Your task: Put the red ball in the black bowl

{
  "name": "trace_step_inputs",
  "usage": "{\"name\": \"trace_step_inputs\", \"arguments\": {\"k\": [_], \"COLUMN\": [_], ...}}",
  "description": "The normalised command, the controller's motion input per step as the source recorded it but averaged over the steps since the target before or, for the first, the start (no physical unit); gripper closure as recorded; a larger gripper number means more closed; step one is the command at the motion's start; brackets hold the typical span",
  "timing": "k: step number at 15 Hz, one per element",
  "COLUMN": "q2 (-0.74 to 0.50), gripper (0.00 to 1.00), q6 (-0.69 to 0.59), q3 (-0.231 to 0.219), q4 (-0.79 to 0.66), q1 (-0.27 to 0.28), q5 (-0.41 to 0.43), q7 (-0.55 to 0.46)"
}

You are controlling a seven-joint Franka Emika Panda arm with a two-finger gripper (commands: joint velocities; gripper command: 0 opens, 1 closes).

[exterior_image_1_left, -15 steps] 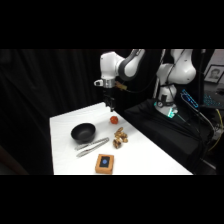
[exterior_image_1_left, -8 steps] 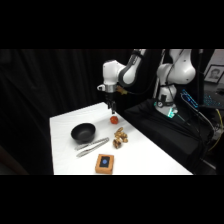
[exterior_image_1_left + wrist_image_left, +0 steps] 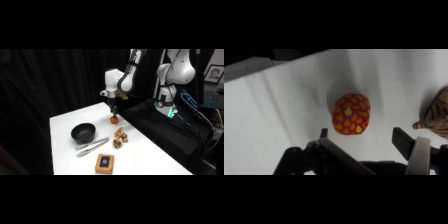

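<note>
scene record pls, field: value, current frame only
target: red ball, on the table, free
gripper: gripper open, above the ball, fingers either side
goal: black bowl, nothing seen in it
ball vs bowl: apart, ball nearer the arm's base
other items: metal tongs, tan-brown cluster, orange-edged block
stage: ball not yet grasped

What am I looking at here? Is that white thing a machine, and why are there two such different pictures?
The white thing is a robot arm; its gripper hangs open just above a red ball, holding nothing. One picture comes from a camera beside the white table. The other comes from a camera on the arm's wrist, looking down past the two fingers at the same ball. Also on the table: a black bowl, metal tongs, a tan lumpy cluster and an orange-edged block.
</note>
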Motion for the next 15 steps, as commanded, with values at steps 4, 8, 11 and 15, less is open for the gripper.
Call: {"name": "trace_step_inputs", "arguments": {"k": [4, 8, 11, 15], "q2": [0.2, 0.17, 0.16, 0.12], "gripper": [0.0, 0.0, 0.25, 0.53], "q6": [0.23, 0.19, 0.19, 0.17], "q3": [0.198, 0.213, 0.212, 0.148], "q4": [0.04, 0.07, 0.1, 0.1], "q1": [-0.213, -0.208, -0.212, -0.167], "q5": [0.226, 0.163, 0.153, 0.085], "q7": [-0.24, -0.2, -0.2, -0.14]}}
